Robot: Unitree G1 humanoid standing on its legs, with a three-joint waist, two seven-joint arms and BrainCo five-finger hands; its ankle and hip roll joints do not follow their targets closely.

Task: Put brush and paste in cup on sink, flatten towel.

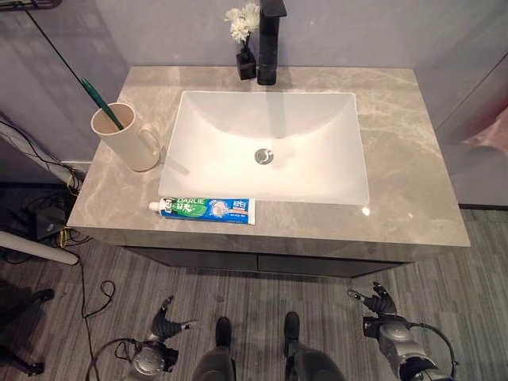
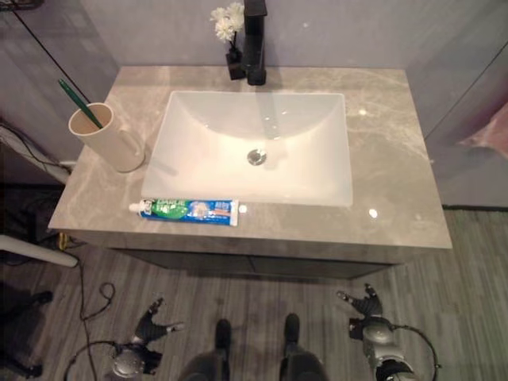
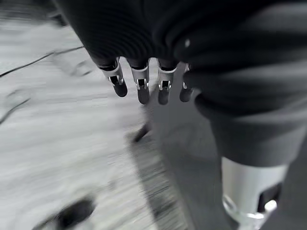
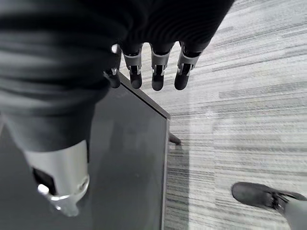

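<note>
A cream cup (image 1: 131, 139) with a handle stands on the grey marble counter (image 1: 413, 175) left of the white sink basin (image 1: 270, 143). A green toothbrush (image 1: 101, 103) leans inside the cup. A blue and green toothpaste tube (image 1: 208, 209) lies flat on the counter's front edge, cap toward the left. My left hand (image 1: 163, 327) hangs low in front of the cabinet at lower left, fingers relaxed and holding nothing. My right hand (image 1: 379, 311) hangs at lower right, fingers loose and holding nothing. Both hands are well below the counter.
A black faucet (image 1: 270, 40) and a small black vase of white flowers (image 1: 244, 32) stand behind the basin. A dark cabinet front (image 4: 129, 163) sits under the counter. Something pink (image 1: 492, 131) shows at the right wall. Cables lie on the floor at left.
</note>
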